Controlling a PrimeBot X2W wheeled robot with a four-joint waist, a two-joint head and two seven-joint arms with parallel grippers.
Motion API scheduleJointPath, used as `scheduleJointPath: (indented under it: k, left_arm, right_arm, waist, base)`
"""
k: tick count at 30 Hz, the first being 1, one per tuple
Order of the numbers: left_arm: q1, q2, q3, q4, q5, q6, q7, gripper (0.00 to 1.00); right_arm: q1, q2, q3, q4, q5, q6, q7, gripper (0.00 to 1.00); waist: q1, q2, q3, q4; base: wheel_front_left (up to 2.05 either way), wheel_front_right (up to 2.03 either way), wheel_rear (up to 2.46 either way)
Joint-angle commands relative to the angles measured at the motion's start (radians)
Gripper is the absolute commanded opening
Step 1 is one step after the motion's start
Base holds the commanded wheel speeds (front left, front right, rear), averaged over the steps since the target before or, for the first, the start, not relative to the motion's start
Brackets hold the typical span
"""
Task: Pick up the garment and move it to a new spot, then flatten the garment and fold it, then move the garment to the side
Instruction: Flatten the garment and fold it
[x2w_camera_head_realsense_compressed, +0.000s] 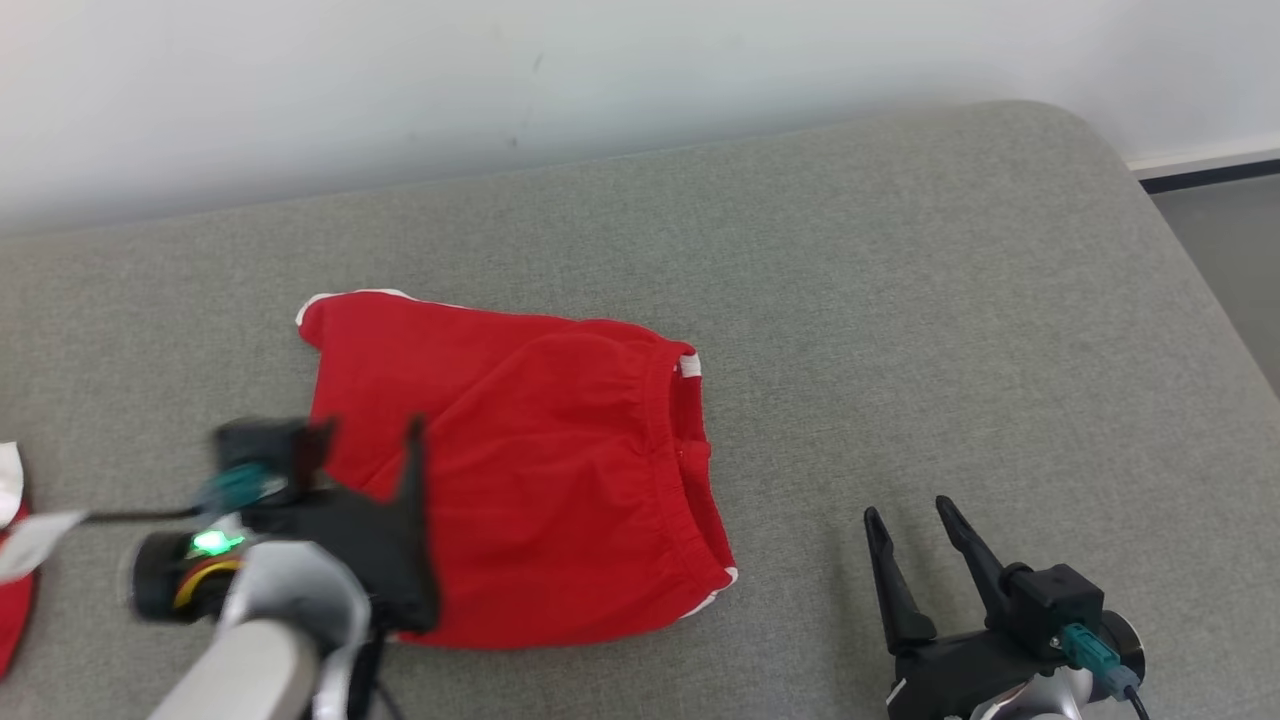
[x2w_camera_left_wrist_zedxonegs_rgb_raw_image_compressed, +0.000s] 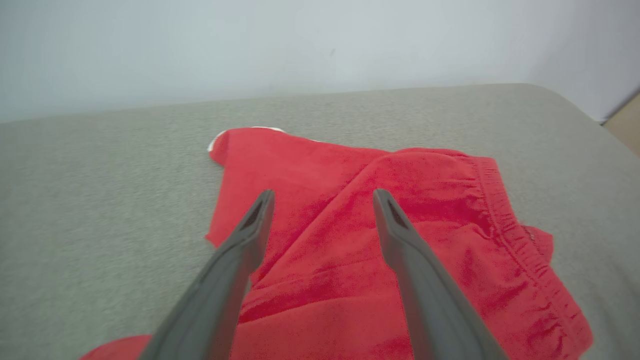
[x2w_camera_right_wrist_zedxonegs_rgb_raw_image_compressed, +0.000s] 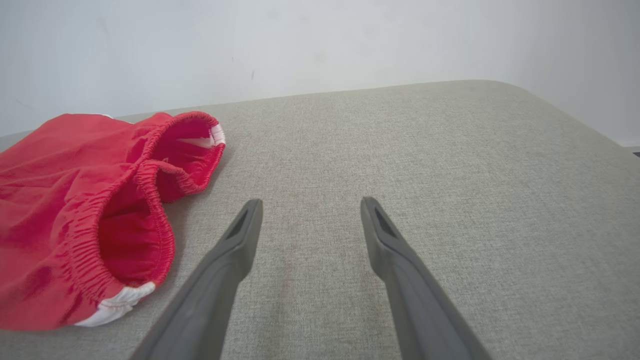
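Left gripper (x2w_camera_head_realsense_compressed: 370, 440): fingers spread, nothing between them, poised over the left part of the red shorts (x2w_camera_head_realsense_compressed: 540, 470). Right gripper (x2w_camera_head_realsense_compressed: 908, 510): fingers apart, empty, over bare fabric just right of the shorts. The shorts lie unfolded on the grey upholstered surface (x2w_camera_head_realsense_compressed: 900, 300), elastic waistband (x2w_camera_head_realsense_compressed: 665, 440) toward the right gripper, white trim at the corners.

The garment (x2w_camera_head_realsense_compressed: 540, 470), at the centre of the head view, is soft matt red cloth with a gathered elastic waistband and white trim. The surface (x2w_camera_head_realsense_compressed: 900, 300) around it is covered in coarse, matt grey woven fabric. The long fingers of the left tool (x2w_camera_left_wrist_zedxonegs_rgb_raw_image_compressed: 324, 196) and right tool (x2w_camera_right_wrist_zedxonegs_rgb_raw_image_compressed: 310, 201) look like smooth, matt dark-grey plastic.
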Motion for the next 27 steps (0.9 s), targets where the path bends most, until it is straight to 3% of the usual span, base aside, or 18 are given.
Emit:
scheduleJointPath:
  k: [1, 5, 10, 19, 27]
  left_arm:
    - [-0.031, -0.022, -0.033, 0.027, 0.002, -0.023, 0.026, 1.00]
    - [-0.156, -0.095, -0.131, 0.160, 0.000, -0.108, 0.117, 1.00]
    - [-0.282, -0.173, -0.179, 0.341, 0.002, -0.164, 0.168, 1.00]
    - [-0.397, -0.233, -0.190, 0.536, 0.009, -0.186, 0.161, 1.00]
    - [-0.429, -0.254, -0.219, 0.649, 0.031, -0.188, 0.160, 1.00]
  right_arm:
    - [-0.002, 0.000, 0.005, 0.001, -0.002, -0.002, 0.001, 1.00]
    - [-0.017, 0.000, 0.024, 0.000, 0.007, -0.002, 0.000, 1.00]
    - [-0.022, 0.003, 0.041, 0.009, 0.017, -0.002, -0.010, 1.00]
    - [-0.040, 0.014, 0.052, 0.038, 0.038, -0.002, -0.038, 1.00]
    - [-0.052, 0.017, 0.057, 0.063, 0.048, -0.002, -0.053, 1.00]
  waist:
    - [0.0000, 0.0000, -0.002, -0.006]
    - [0.0000, 0.0000, 0.008, -0.036]
    - [0.0000, 0.0000, 0.035, -0.099]
    - [0.0000, 0.0000, 0.086, -0.208]
    - [0.0000, 0.0000, 0.102, -0.238]
  base:
    - [0.00, 0.00, 0.00]
    - [0.00, 0.00, 0.00]
    - [0.00, 0.00, 0.00]
    - [0.00, 0.00, 0.00]
    - [0.00, 0.00, 0.00]
